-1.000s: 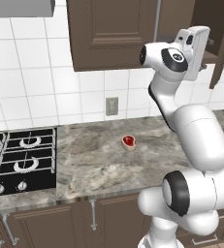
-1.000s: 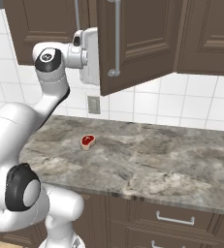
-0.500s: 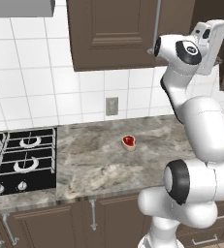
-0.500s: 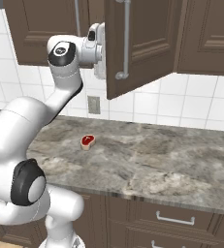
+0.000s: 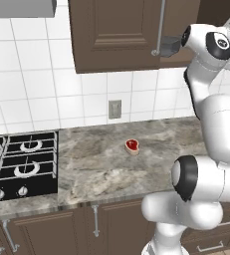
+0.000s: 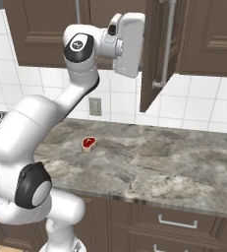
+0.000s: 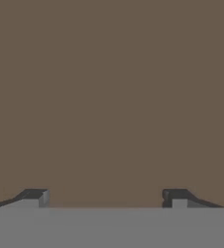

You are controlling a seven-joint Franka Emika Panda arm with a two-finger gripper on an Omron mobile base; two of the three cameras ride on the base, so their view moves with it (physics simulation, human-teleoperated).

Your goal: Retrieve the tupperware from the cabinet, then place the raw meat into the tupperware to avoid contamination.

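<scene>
1. Your gripper [image 7: 104,198] has its jaws spread wide, holding nothing — flat brown cabinet [image 6: 154,54] panel fills its outlook.
2. The raw meat [image 5: 132,145] lies mid-counter [image 5: 111,169], bare stone all round.

The meat [image 5: 132,145] lies on the counter [image 5: 101,169], at 3 o'clock from the stove [image 5: 19,162]. The outlet [image 5: 114,109] is at its 11 o'clock, below the cabinet [image 5: 114,32]. The open door [image 6: 152,54] hangs at the meat's 1 o'clock.
</scene>
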